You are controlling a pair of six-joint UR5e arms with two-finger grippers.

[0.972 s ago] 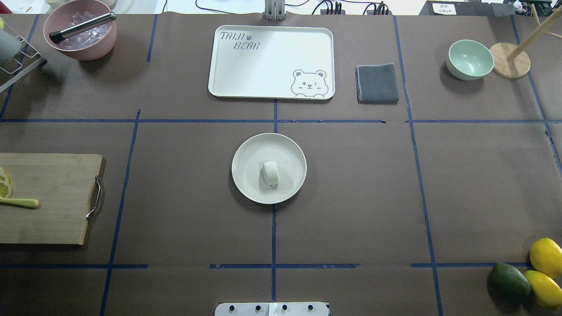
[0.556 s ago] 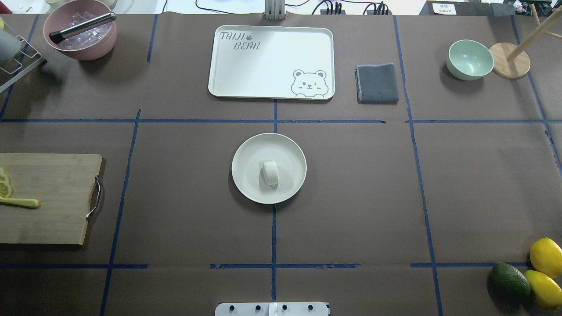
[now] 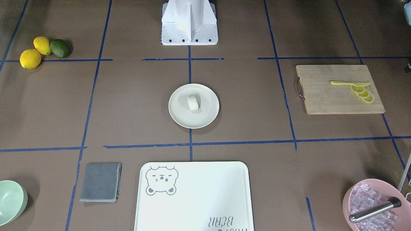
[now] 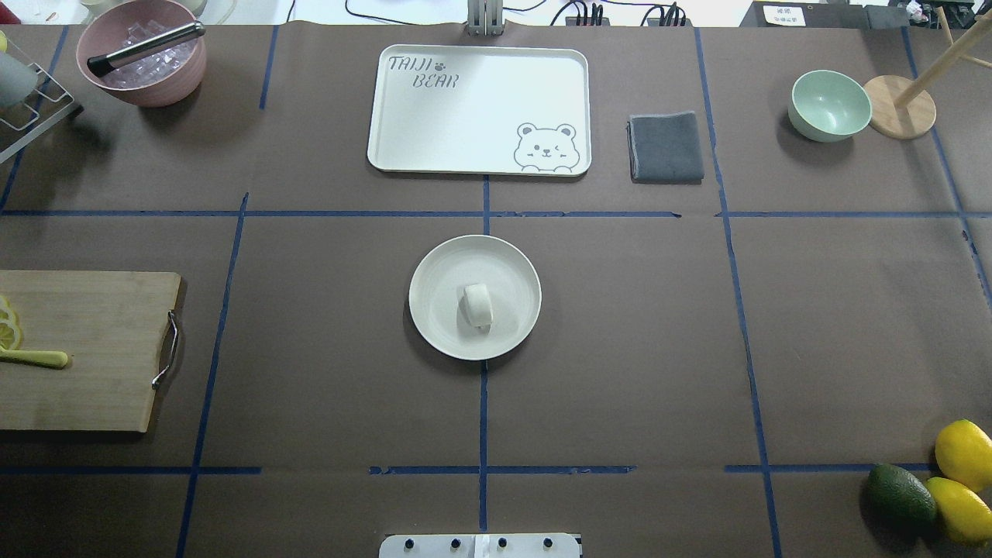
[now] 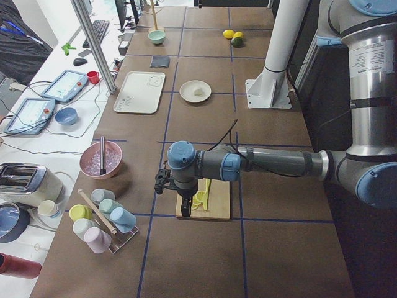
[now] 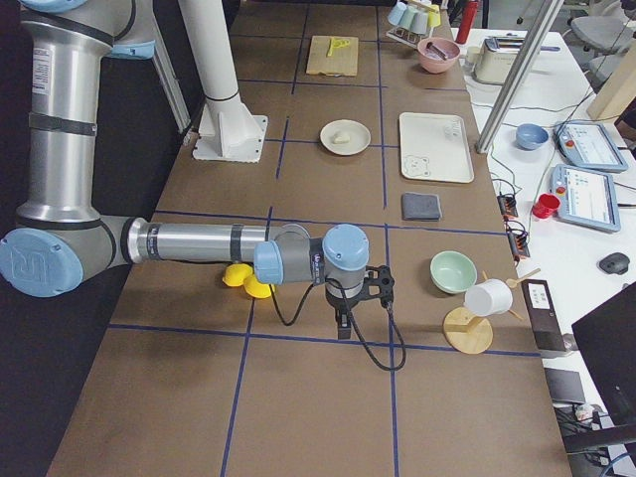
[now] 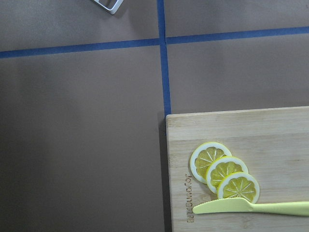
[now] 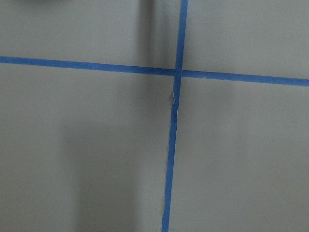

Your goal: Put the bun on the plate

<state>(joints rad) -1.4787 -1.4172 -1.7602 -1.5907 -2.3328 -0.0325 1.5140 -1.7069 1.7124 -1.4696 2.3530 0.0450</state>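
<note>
The small white bun [image 4: 477,305] lies on the round cream plate [image 4: 434,267] at the middle of the table; in the front view the bun [image 3: 193,102] rests a little above the plate's [image 3: 179,117] centre. No gripper is near it. In the left side view my left gripper [image 5: 186,203] hangs over the wooden cutting board [image 5: 214,205], far from the plate [image 5: 188,96]. In the right side view my right gripper [image 6: 343,324] hangs over bare table at the opposite end. I cannot tell whether either is open or shut.
A bear-printed white tray [image 4: 479,108], grey cloth [image 4: 666,147] and green bowl [image 4: 829,105] stand at the back. A pink bowl [image 4: 141,54] of ice is back left. The cutting board [image 4: 77,349] holds lemon slices [image 7: 224,171] and a knife. Lemons [image 4: 963,453] and an avocado lie front right.
</note>
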